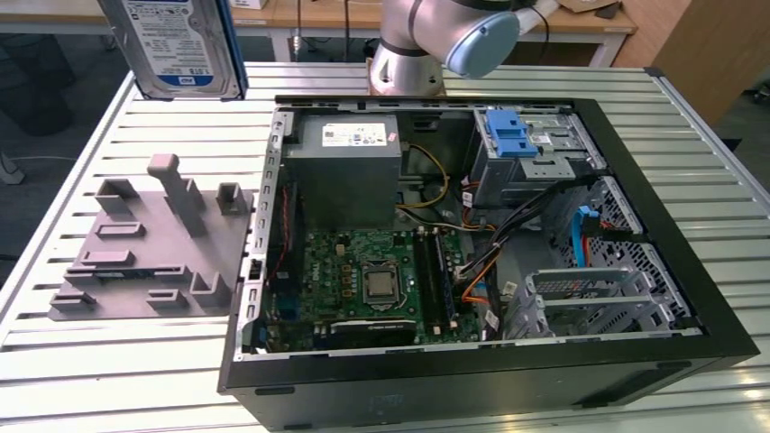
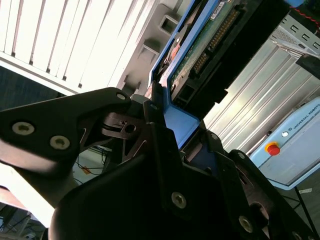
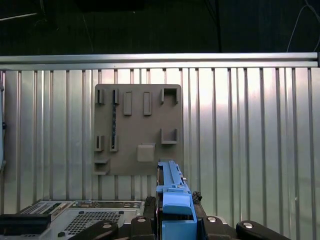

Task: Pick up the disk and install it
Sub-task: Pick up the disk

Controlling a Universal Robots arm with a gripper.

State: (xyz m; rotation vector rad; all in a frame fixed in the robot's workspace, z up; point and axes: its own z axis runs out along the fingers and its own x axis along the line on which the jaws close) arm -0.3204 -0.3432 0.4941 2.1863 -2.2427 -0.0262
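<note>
The disk (image 1: 175, 45), silver with a white-and-blue label and blue side rails, hangs upright high above the slatted table, at the top of the exterior view's left, label toward the camera. In both wrist views my gripper (image 2: 180, 125) (image 3: 174, 210) is shut on it, its black fingers (image 2: 152, 117) pressing the blue rail. The disk's edge (image 3: 170, 177) and its green circuit-board side (image 2: 200, 45) show beyond the fingers. It hovers above the grey fixture plate (image 3: 137, 130) and touches nothing else.
An open black computer case (image 1: 673, 216) lies on the slatted table (image 1: 121, 361), with a grey power-supply box (image 1: 349, 171), a motherboard (image 1: 373, 280) and a silver bay with a blue latch (image 1: 524, 144). The grey fixture plate (image 1: 151, 244) lies to its left in the exterior view. The arm's base (image 1: 409, 54) stands behind the case.
</note>
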